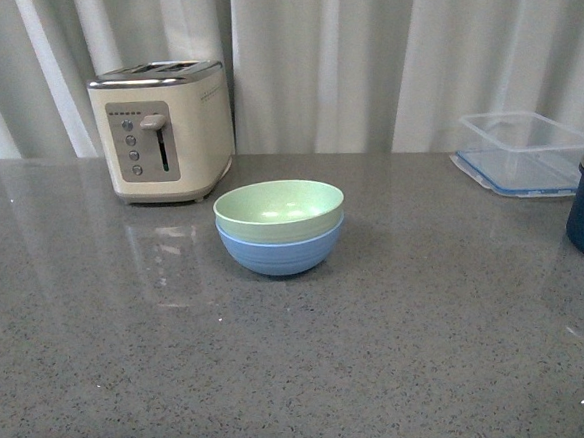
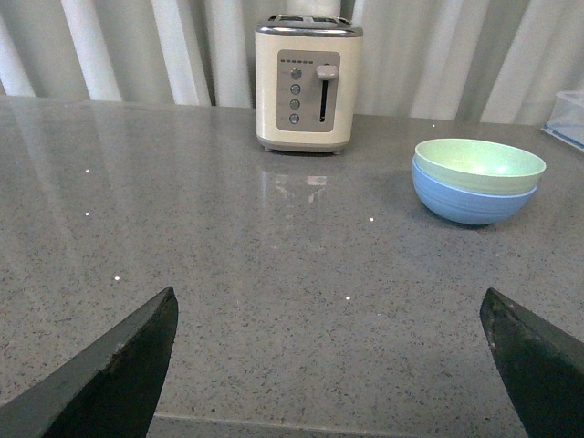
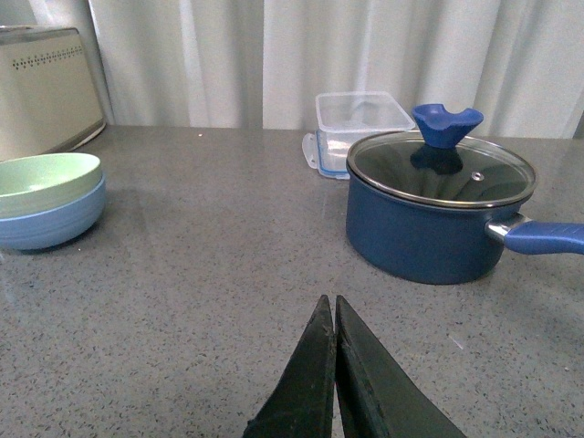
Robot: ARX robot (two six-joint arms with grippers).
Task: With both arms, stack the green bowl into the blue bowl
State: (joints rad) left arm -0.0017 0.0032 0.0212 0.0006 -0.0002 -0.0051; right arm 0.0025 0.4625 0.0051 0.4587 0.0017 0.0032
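Two bowls are seen nested mid-counter: green bowl [image 1: 278,209] is seated inside blue bowl [image 1: 280,252], rims roughly level and concentric, so the stack is judged done. Neither arm is shown in the front view. Left gripper [image 2: 333,365] is held wide open, nothing between its dark fingertips [image 2: 119,370], low over bare counter [image 1: 283,380] and well apart from the bowls. Right gripper [image 3: 334,374] is pressed closed w/ nothing in it, tips touching, aimed at open counter between bowls and pot [image 3: 429,214].

Step in hand is judged as retreat/finish. To be done well: both grippers should be kept clear of the stack, lifted before being swung, and the right one kept off the pot handle, which sticks out nearby. If seating is doubted, the green rim should be checked for tilt; none is visible.

Materials etc.: both bowls are matte, round, prob. plastic, w/ faint ridges on the blue one's lower wall. Counter is grey speckled stone, glossy, reflections shown. Toaster [image 1: 162,130] is cream w/ brushed metal top, boxy, behind the bowls to the left. Clear plastic container [image 1: 528,150] is set far right at the back; pot is navy w/ glass lid and blue knob. Pleated white curtain [image 1: 361,54] is hung behind.
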